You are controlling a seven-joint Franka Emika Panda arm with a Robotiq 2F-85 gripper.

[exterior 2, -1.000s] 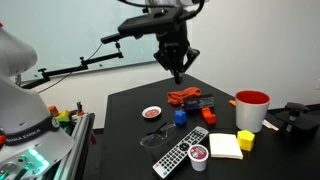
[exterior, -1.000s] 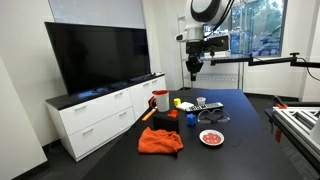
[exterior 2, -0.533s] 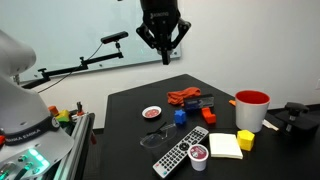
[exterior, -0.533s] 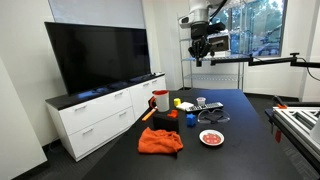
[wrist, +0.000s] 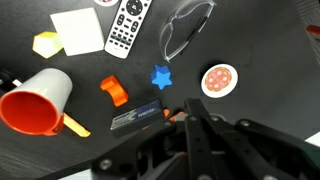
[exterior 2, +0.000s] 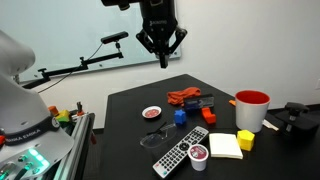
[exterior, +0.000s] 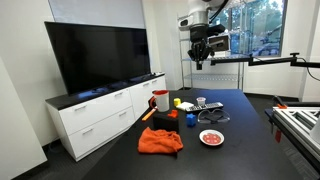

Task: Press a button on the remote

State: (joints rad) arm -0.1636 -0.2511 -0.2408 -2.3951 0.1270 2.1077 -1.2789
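The remote [exterior 2: 181,152] is a flat white slab with dark keys, lying near the front of the black table [exterior 2: 125,120]. In the wrist view it sits at the top edge [wrist: 127,25], next to a pale yellow notepad [wrist: 80,30]. My gripper [exterior 2: 162,60] hangs high above the table, well clear of everything, with its fingers together and nothing between them. It also shows in an exterior view [exterior: 198,63] and in the wrist view [wrist: 190,118].
On the table are a white mug with a red inside [wrist: 38,100], a white-rimmed red plate [wrist: 219,79], a blue star [wrist: 161,77], an orange block [wrist: 113,90], a yellow block [wrist: 46,44], a pair of clear safety glasses [wrist: 185,25], an orange cloth [exterior 2: 185,97] and a small cup [exterior 2: 199,156]. A TV [exterior: 95,55] stands on a white cabinet.
The arm rose a little higher above the table during the last second. It has barely moved in the last half second. The table objects have not moved.
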